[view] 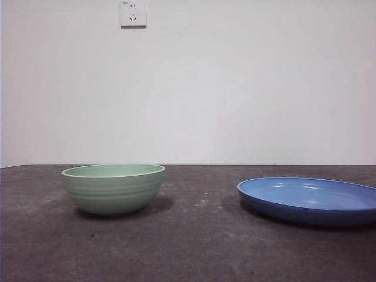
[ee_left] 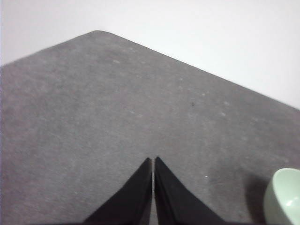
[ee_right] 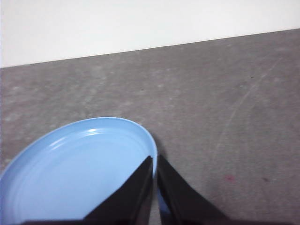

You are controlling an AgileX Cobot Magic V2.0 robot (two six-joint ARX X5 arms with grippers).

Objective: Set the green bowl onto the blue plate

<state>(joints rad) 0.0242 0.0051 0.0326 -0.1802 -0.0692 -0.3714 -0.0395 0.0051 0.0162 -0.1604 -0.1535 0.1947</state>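
Black and tapered, the left gripper point(ee_left: 153, 161) shows its two jaws pressed together, only a hairline seam between them, nothing held; it hangs over bare grey table point(ee_left: 117, 117), and the pale mint-green round bowl point(ee_left: 283, 197) just peeks in at the edge of its wrist view, near but apart from the jaws; over to the right gripper point(ee_right: 154, 159), same story, black jaws closed tip to tip and empty; it sits above the rim of the wide, shallow, glossy blue plate point(ee_right: 79, 173), the tips lined up with the plate's edge, though whether they touch it I cannot tell; out to the front view now, and neither arm shows there at all; the green bowl point(view: 113, 188) stands upright on the rough dark-grey tabletop point(view: 194, 247), ridged side facing us, lighter rim level; the blue plate point(view: 308, 200) lies flat on the same surface, well apart from the bowl, open table between them; behind it all a plain white wall point(view: 235, 88) with a white power socket point(view: 133, 13) high up.
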